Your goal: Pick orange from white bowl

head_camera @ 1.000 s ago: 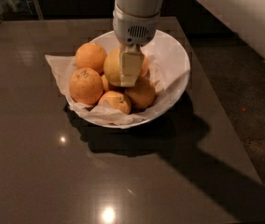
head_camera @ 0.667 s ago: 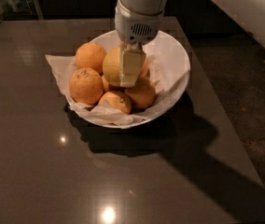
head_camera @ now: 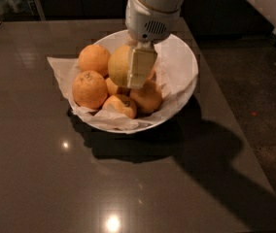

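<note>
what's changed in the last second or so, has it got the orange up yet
The gripper, shut on the orange, has moved slightly up and to the right. The orange has risen a little with it but is only just over the top of the pile, not clear of the white bowl. The other oranges and the crinkled paper stayed where they were.

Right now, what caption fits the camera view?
Gripper above the white bowl, jaws closed on the pale orange atop smaller oranges.
</note>
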Action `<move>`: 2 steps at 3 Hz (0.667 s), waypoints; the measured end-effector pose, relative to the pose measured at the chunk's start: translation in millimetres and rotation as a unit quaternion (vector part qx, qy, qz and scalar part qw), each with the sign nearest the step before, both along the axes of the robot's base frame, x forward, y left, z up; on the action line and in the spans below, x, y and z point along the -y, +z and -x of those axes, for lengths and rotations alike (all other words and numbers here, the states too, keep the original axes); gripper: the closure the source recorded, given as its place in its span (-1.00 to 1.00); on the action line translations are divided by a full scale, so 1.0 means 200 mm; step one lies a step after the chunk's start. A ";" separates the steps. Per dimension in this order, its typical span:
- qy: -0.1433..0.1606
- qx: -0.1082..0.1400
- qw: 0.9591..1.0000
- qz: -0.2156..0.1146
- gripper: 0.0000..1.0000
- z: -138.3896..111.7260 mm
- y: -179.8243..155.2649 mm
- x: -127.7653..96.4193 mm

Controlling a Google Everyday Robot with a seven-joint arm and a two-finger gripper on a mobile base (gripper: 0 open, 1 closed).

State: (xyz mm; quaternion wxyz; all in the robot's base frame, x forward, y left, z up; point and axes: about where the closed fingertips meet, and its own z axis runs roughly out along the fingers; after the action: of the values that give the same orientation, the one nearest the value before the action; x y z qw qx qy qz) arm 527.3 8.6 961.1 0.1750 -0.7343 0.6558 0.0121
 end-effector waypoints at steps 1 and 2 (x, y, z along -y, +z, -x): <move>0.017 0.010 1.000 -0.020 1.00 0.06 0.07 0.00; 0.033 0.028 0.998 -0.036 1.00 0.17 0.17 0.01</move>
State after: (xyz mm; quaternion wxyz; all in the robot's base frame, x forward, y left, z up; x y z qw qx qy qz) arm 494.1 5.9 995.8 0.2188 -0.7487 0.6255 0.0206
